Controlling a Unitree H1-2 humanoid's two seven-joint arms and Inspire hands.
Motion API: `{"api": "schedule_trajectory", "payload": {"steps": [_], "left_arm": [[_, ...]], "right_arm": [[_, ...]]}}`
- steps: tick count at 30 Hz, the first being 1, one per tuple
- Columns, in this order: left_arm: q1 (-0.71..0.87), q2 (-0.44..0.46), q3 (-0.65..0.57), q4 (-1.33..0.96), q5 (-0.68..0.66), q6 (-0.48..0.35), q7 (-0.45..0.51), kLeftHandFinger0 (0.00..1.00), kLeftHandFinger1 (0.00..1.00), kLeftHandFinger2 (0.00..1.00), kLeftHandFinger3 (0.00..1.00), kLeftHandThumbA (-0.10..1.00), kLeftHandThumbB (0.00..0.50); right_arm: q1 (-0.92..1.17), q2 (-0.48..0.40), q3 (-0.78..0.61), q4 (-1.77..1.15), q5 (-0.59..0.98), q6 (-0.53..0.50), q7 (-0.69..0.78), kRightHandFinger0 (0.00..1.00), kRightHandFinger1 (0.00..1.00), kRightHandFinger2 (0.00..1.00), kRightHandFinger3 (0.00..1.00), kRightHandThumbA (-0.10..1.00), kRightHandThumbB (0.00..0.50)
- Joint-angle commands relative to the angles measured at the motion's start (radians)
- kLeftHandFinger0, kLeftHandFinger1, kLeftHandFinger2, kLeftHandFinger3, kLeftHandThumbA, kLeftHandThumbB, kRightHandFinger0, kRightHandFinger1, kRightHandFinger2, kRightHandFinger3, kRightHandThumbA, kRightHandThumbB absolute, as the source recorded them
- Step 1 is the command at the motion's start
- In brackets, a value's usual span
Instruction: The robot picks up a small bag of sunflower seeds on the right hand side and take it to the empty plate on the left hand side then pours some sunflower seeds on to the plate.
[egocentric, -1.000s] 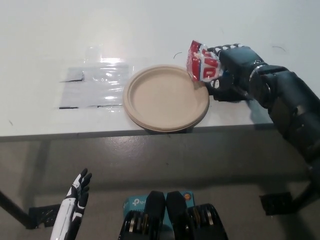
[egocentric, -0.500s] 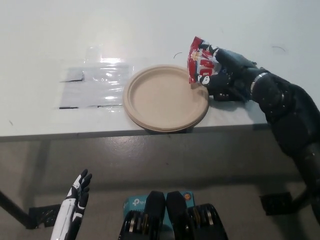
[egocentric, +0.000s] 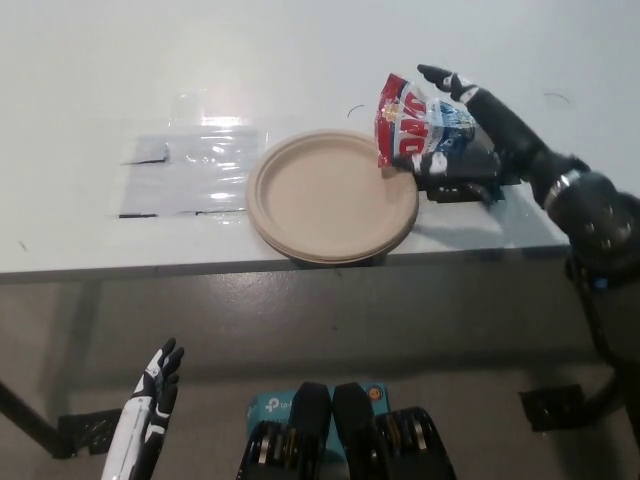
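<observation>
A red-and-white bag of sunflower seeds (egocentric: 412, 128) lies on the table with its top end on the right rim of the empty plate (egocentric: 330, 195). The black right robot hand (egocentric: 458, 135) is letting go of the bag, fingers partly spread around it. Below the worktop (egocentric: 120, 70) edge, the white left robot hand (egocentric: 152, 395) rests open, holding nothing.

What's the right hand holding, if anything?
The right hand holds nothing; it is open, letting go of the sunflower seed bag at the plate's right rim. The left hand hangs below the table, open and holding nothing.
</observation>
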Motion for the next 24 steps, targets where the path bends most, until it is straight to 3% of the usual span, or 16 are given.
{"api": "schedule_trajectory", "payload": {"steps": [1,3,6,11,19,21,24], "left_arm": [[-0.068,-0.007,0.008,-0.004,-0.041,-0.03,0.015,1.0,1.0,1.0,1.0,1.0,0.106],[-0.071,-0.007,0.005,-0.007,-0.043,-0.02,0.01,1.0,1.0,1.0,1.0,1.0,0.124],[-0.086,-0.004,0.005,0.0,-0.049,-0.019,0.006,1.0,1.0,1.0,1.0,1.0,0.127],[-0.112,0.001,0.006,0.016,-0.065,-0.031,-0.001,1.0,1.0,1.0,1.0,1.0,0.137],[-0.129,0.0,0.006,0.023,-0.065,-0.031,0.002,1.0,1.0,1.0,1.0,1.0,0.152],[-0.132,0.007,0.011,0.022,-0.058,-0.034,0.008,1.0,1.0,1.0,1.0,1.0,0.14],[-0.13,0.012,0.018,0.017,-0.061,-0.035,0.011,1.0,1.0,1.0,1.0,1.0,0.14]], "right_arm": [[0.24,0.045,-0.129,-0.952,0.294,-0.093,-0.142,1.0,1.0,1.0,1.0,1.0,0.402],[0.338,0.08,-0.097,-0.997,0.242,-0.117,-0.159,1.0,1.0,1.0,1.0,1.0,0.386],[0.488,0.146,-0.07,-0.915,0.173,-0.318,-0.237,1.0,1.0,1.0,1.0,1.0,0.329],[0.606,0.197,-0.042,-0.75,0.071,-0.513,-0.312,1.0,1.0,1.0,1.0,1.0,0.258],[0.642,0.17,0.033,-0.408,-0.086,-0.532,-0.483,1.0,1.0,1.0,1.0,1.0,0.279],[0.606,0.138,0.071,-0.264,-0.132,-0.532,-0.564,1.0,1.0,1.0,1.0,1.0,0.245],[0.576,0.161,0.048,-0.157,-0.1,-0.532,-0.516,1.0,1.0,1.0,1.0,1.0,0.222]]}}
